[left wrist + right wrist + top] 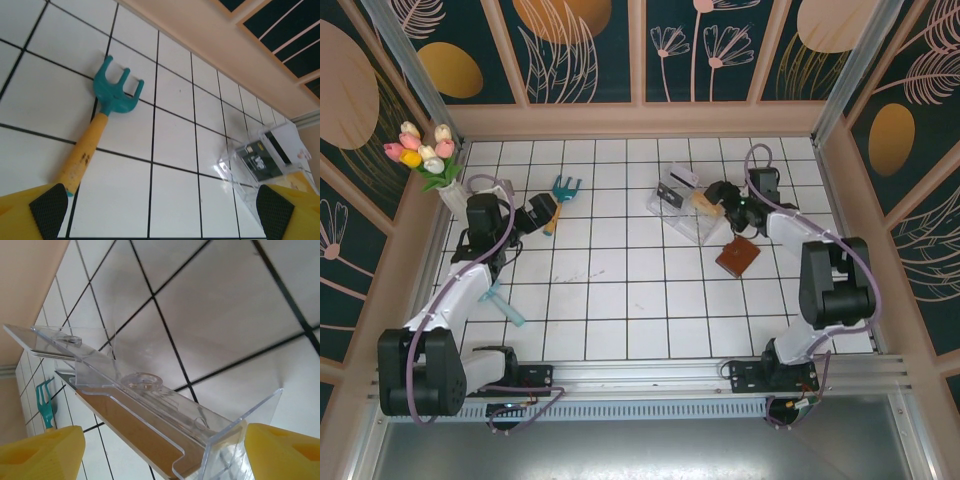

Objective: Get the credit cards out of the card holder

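A reddish-brown wallet lies closed on the tiles right of centre. Just behind it stands the card holder, a clear plastic box. Inside that box are a yellowish credit card and a dark credit card. My right gripper is at the box's right end. In the right wrist view the right gripper is open, its yellow fingers either side of the box and the yellowish card. My left gripper hangs open and empty over the tiles; the dark card shows inside the box.
A teal-headed garden fork with a yellow handle lies beside the left gripper. A vase of tulips stands in the back left corner. A pale blue strip lies by the left arm. Pink walls close in the tiled floor.
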`<state>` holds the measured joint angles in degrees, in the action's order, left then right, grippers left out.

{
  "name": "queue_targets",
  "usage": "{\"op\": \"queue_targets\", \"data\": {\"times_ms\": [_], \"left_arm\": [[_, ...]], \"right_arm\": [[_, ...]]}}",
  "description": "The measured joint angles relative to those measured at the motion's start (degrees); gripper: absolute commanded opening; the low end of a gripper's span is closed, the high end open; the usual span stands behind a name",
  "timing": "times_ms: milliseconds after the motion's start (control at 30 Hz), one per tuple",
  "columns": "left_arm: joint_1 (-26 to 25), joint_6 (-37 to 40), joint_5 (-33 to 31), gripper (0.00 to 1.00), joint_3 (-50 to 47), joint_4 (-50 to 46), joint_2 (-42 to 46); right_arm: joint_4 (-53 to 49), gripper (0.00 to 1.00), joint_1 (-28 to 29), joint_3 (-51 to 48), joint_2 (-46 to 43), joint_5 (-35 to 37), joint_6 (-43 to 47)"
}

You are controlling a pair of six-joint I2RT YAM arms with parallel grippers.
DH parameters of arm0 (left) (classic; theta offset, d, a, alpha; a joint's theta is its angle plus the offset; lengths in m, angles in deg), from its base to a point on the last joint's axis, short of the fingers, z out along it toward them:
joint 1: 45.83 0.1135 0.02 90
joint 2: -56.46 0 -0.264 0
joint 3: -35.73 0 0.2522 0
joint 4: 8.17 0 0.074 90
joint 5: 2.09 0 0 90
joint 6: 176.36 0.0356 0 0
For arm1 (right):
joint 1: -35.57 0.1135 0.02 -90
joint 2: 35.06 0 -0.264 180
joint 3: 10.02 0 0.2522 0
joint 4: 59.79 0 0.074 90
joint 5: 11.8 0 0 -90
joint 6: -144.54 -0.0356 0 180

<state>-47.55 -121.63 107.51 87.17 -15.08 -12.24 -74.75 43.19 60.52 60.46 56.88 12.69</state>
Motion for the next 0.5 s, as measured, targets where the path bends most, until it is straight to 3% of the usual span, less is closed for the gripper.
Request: {"op": "queue_targets", "data": {"times_ms": [300,500], "left_arm": [[-8.3,-0.9,1.2,0.99,0.6,-0.2,-7.1],[-11.6,-2.1,1.2,0.99,2.2,-0.2,-10.7]], "right_arm": [[3.6,0.83,0.3,6.7,7.0,-4.2,2.8],[-1.0,0.89,0.2,6.8,3.5,0.5,4.5]]}}
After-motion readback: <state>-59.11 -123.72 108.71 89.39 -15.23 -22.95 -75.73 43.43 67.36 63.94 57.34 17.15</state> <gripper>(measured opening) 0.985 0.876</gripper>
